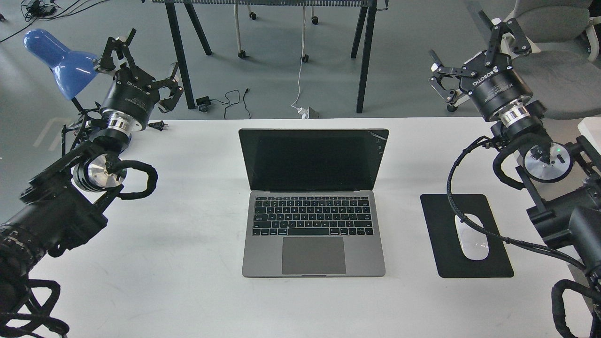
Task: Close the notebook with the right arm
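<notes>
While the right arm's black ROBOTIQ-lettered claw gripper (469, 56) hangs raised with its two fingers spread wide and nothing between them, the slim space-grey metal notebook (313, 202) lies well apart from it, below and to its left on the white table (188, 244), lid up, black screen facing the camera. Closer beneath that gripper, a flat black rectangular mouse pad (446, 253) carries a white mouse (472, 237). Far across, the left arm's black gripper (141, 65) is likewise splayed, empty, just beside a blue desk lamp (58, 61).
</notes>
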Motion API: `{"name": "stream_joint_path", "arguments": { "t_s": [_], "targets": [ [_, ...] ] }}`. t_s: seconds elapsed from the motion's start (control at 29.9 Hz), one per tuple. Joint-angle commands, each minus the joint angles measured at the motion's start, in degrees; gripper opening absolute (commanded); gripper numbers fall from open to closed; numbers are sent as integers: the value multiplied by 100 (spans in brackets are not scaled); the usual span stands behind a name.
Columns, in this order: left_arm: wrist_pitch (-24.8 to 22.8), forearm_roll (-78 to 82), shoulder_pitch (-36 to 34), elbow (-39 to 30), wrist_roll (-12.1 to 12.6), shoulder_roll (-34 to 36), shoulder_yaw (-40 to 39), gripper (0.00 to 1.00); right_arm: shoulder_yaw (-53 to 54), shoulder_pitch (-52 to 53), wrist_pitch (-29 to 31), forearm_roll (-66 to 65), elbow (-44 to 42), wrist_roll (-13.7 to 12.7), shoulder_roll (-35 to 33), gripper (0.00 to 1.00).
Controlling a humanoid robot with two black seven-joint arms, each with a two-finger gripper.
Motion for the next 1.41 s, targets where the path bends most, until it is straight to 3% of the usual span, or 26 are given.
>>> {"name": "stream_joint_path", "arguments": {
  "t_s": [0.0,0.3,0.5,0.67,0.84,1.37],
  "targets": [
    [78,9,-1,0,0,-9,0,100,0,0,-12,0,-2,-1,0,100],
    [96,9,-1,-9,0,-18,0,100,-131,96,-213,-70,-2,-9,0,100],
    [87,9,-1,-9,0,-18,0,100,-1272,965,-696,-272,-81,-9,-61,100],
    [87,9,-1,-9,0,-9,0,100,-2257,1730,-1347,-1044,-151,-45,-62,100],
    [87,9,-1,-9,0,-9,0,100,-3022,2276,-1602,-1687,-432,-53,-44,100],
    [87,9,-1,-9,0,-9,-9,100,-4297,2566,-2297,-2768,-810,-80,501,100]
  ]
}}
